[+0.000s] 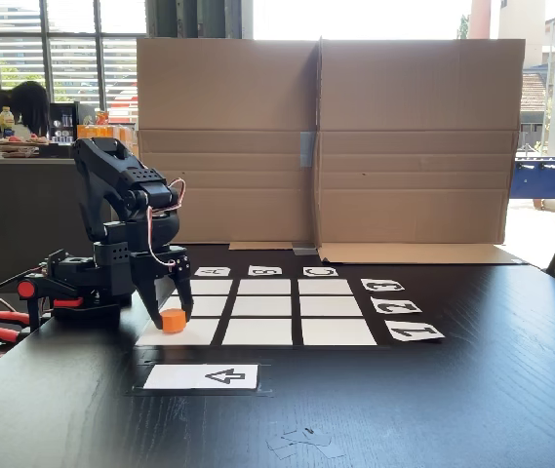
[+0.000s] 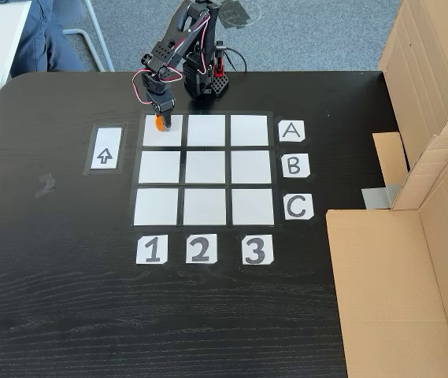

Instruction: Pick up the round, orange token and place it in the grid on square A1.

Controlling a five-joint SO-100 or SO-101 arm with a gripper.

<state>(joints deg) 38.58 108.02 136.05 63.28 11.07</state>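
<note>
token [image 1: 174, 321]: orange, clamped between the gripper [image 1: 172, 314] fingers, set on square a1 [image 2: 166, 135], at the 10 o'clock corner of the grid [image 2: 205, 168] in the overhead fixed view; token's upper part hidden by fingers.

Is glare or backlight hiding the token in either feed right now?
In the fixed view facing the cardboard, bright windows backlight the scene, yet the token reads clearly between the claw fingers. In the fixed view from above, light is even, but the claw covers most of the token on square A1.
</note>
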